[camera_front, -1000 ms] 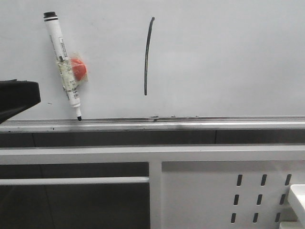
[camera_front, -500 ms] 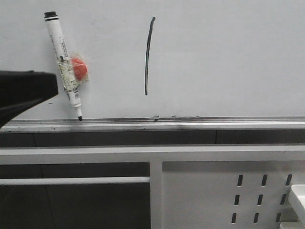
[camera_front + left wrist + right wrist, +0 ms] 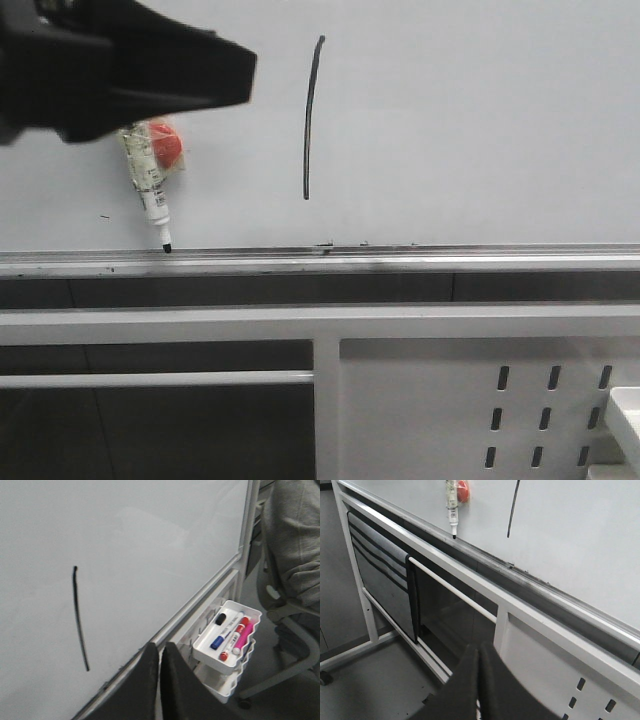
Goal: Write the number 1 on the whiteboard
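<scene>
The number 1 (image 3: 310,120) is a thin black near-vertical stroke on the pale whiteboard (image 3: 480,120); the stroke (image 3: 80,620) also shows in the left wrist view and, as a short length (image 3: 513,507), in the right wrist view. A white marker pen (image 3: 150,190) with a red magnet (image 3: 167,145) hangs on the board left of the stroke, tip down near the ledge rail (image 3: 400,258). My left gripper (image 3: 245,75) is a dark blurred shape at the upper left, covering the pen's top. Its fingers (image 3: 159,647) are shut with nothing between them. My right gripper (image 3: 479,650) is shut and empty, low in front of the stand.
A white tray (image 3: 227,635) holding several markers hangs past the board's right end, with a seated person in grey (image 3: 295,540) beyond it. Below the rail are a white perforated panel (image 3: 480,400), a horizontal bar (image 3: 150,379) and a tray corner (image 3: 625,410).
My left gripper has risen from the lower left edge to the upper left and reached rightward, now hiding the pen's cap end. The stroke and pen have not moved.
</scene>
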